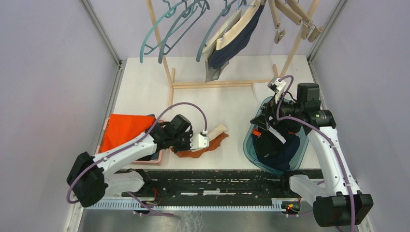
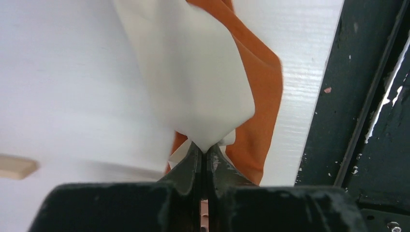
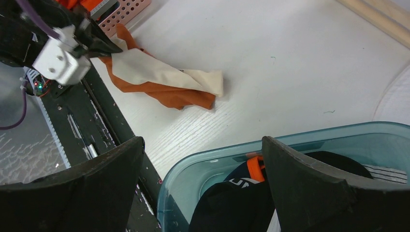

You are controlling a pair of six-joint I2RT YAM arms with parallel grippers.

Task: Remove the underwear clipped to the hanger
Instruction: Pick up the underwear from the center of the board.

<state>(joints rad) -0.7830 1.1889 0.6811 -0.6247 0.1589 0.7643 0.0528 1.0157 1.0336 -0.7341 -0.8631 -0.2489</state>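
**Left arm.** The left fingers are pressed together, pinching the near end of a cream piece of underwear. It lies on the white tabletop, low over the front edge, with the dark base rail just in front of it.

**Gripped item.** The cream piece runs away from the pinch, twisted over an orange piece that touches it along its length. Both lie flat on the tabletop between the pink tray and the bin, touching neither. Whether the two are one garment cannot be told.

**Right arm.** The right fingers are spread wide and hold nothing. They hang above the bin's rim on the side nearest the gripped piece.

**Bin.** A teal see-through tub at front right holds dark underwear, black and navy, one item with an orange band.

**Rack.** A wooden rack stands at the back. Teal hangers hang from it. One carries cream, navy and grey underwear, well apart from both arms. Wooden pegs dangle at the upper right.

**Surroundings.** A folded bright-orange cloth sits on the pink tray, directly beside the left arm. The left arm's cable loops above the gripped piece.
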